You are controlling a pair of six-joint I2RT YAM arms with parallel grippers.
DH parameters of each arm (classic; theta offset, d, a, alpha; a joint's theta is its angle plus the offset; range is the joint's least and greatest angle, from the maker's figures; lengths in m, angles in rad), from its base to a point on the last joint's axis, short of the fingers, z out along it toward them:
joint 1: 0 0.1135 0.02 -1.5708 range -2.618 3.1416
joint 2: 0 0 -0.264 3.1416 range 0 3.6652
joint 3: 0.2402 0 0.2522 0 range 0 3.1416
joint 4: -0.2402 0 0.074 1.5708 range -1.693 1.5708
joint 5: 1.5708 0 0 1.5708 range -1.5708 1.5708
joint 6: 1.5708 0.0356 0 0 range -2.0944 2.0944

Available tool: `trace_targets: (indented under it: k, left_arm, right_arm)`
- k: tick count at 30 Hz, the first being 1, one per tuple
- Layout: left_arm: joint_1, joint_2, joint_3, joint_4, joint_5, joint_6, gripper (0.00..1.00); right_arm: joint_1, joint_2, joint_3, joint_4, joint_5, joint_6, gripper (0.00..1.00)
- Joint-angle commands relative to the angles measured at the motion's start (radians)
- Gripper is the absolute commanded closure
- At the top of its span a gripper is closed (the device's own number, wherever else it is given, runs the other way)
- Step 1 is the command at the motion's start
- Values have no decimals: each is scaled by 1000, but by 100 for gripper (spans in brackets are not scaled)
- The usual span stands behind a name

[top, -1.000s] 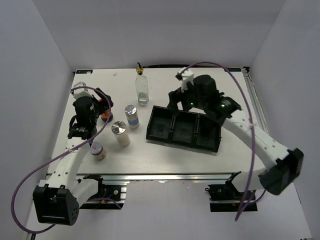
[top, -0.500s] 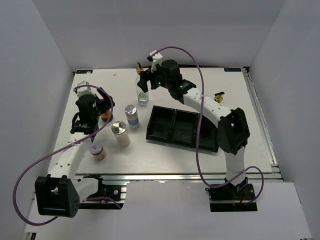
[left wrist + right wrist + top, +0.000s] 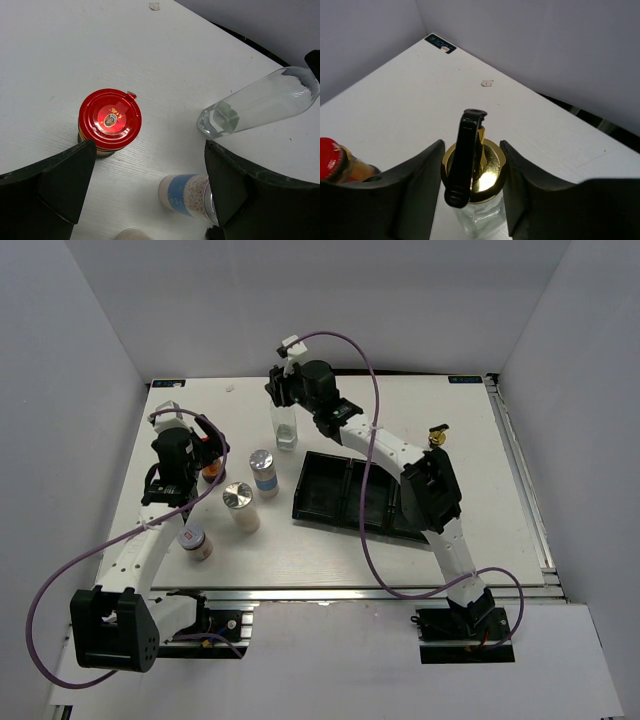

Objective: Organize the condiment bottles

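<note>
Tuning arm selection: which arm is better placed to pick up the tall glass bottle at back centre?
Right. The right end effector sits at the bottle, fingers flanking the gold cap. The left end effector hangs open over the red-capped jar.

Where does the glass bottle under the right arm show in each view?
Top external: glass bottle, upper centre.
Left wrist: bottle upper right, slanting.
Right wrist: bottle bottom centre, gold top between the jaws.
Shared landmark: red-capped jar, to its left in all three.
</note>
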Motion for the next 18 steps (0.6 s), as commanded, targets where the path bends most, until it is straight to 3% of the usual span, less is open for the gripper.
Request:
trace_targets:
  k: [1,2,4,5,6,11,15,18]
  left_arm:
    - [3,-29,29,3,-9,13,2]
    - [3,-33,30,-2,-14,13,2]
    - [3,-36,30,-13,-31,16,2]
    - [1,-43,30,-14,-37,16,2]
    - [3,-44,32,-20,-51,16,2]
    - [3,-58,30,-25,-52,16,2]
    - [1,-73,26,-33,-55,17,2]
    - [1,-82,14,-28,-64,10,2]
  right_arm:
    - [26,4,29,135,88,-23,54]
    - [29,5,32,138,107,-30,66]
    - [42,2,36,138,134,-67,80]
    - [43,-5,38,136,137,-75,96]
    - [48,-20,38,135,147,-84,100]
    - [55,-112,44,118,92,-116,100]
    - [55,-269,15,22,-28,-119,100]
    - [55,-404,-39,-45,-33,-84,100]
